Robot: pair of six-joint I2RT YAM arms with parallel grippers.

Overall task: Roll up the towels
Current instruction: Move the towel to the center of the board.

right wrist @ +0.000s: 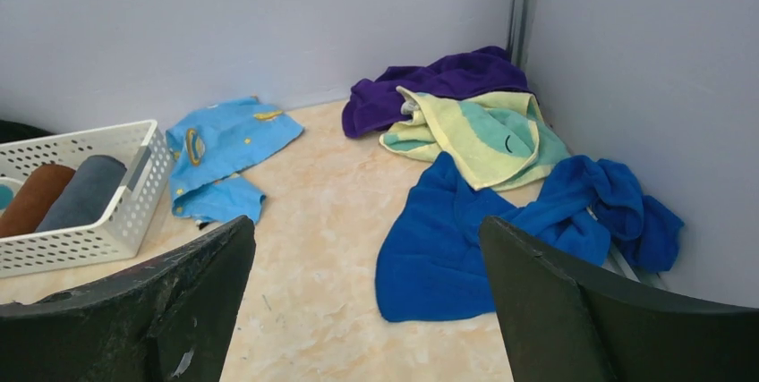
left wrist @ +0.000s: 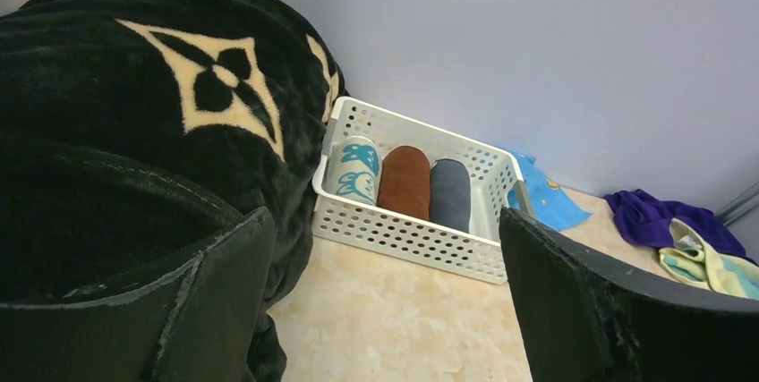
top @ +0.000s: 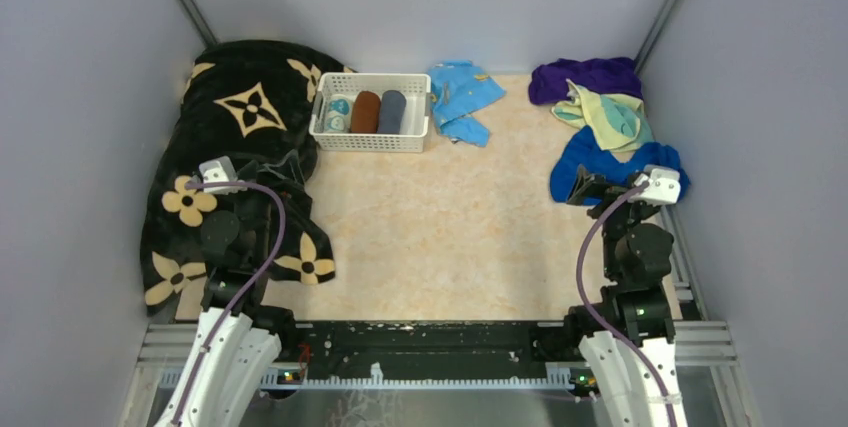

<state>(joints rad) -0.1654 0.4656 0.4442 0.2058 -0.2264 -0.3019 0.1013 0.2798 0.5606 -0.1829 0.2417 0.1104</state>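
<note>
Right claw (right wrist: 365, 232) gaping, blue towel (right wrist: 447, 243) crumpled, yellow towel (right wrist: 474, 131) overlapping purple towel (right wrist: 447, 73)

1. The right gripper (right wrist: 365, 243) is spread wide, its dark fingers (right wrist: 170, 310) at 7 and 5 o'clock, holding nothing.
2. The royal blue towel (right wrist: 447, 248) lies crumpled on the tabletop (right wrist: 313, 212) toward 4 o'clock.
3. The pale yellow towel (right wrist: 483, 136) touches its far edge; the purple towel (right wrist: 439, 82) is bunched behind at 1 o'clock.
4. At 9 o'clock a white basket (right wrist: 125, 212) holds a brown roll (right wrist: 31, 199) and a grey roll (right wrist: 85, 194), with a light blue cloth (right wrist: 224, 145) just beside it.
</note>
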